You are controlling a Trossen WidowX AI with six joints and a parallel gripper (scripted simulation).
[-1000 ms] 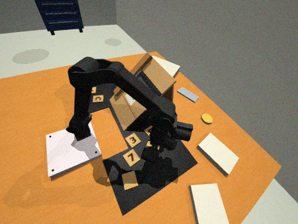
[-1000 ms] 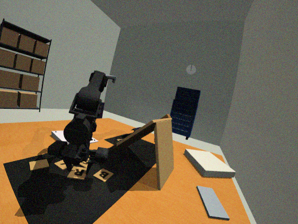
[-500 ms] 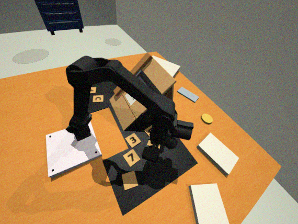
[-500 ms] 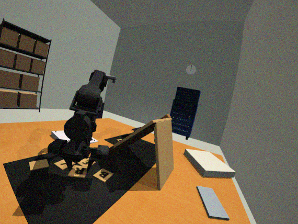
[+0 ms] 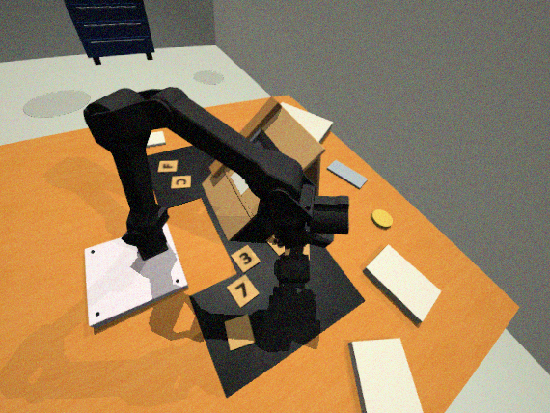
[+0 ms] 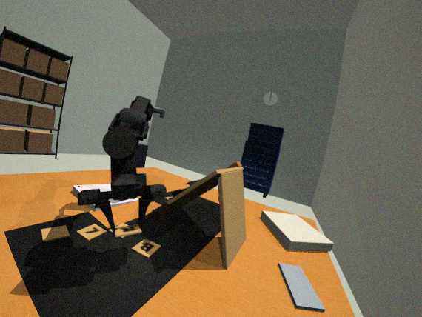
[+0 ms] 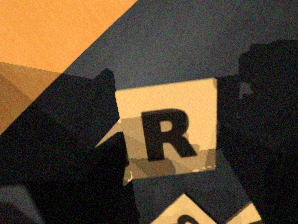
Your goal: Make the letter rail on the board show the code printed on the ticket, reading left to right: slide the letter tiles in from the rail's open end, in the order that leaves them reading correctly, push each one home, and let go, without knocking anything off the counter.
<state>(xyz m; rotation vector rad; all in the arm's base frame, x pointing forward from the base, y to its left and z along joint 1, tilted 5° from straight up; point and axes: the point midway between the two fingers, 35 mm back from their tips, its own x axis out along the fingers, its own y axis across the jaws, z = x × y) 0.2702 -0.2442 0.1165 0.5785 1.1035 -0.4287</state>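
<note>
One tile, R, clamped in the hand

The hand (image 5: 292, 285) (image 6: 127, 229) (image 7: 167, 130) grips the R tile (image 6: 127, 230) (image 7: 167, 132) between its fingers, low over the black mat (image 5: 338, 285) (image 6: 89, 292) (image 7: 165, 40); the sloped board (image 5: 227, 207) (image 6: 231, 218) stands just beside.

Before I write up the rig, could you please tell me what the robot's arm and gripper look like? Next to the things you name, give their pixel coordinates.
The arm (image 5: 207, 130) (image 6: 126, 148) is matte black, with chunky rounded joints and thick, straight links. The gripper (image 5: 291, 282) (image 6: 127, 227) is black too, its two jaws tapering to narrow tips. I see no cables or markings.
</note>
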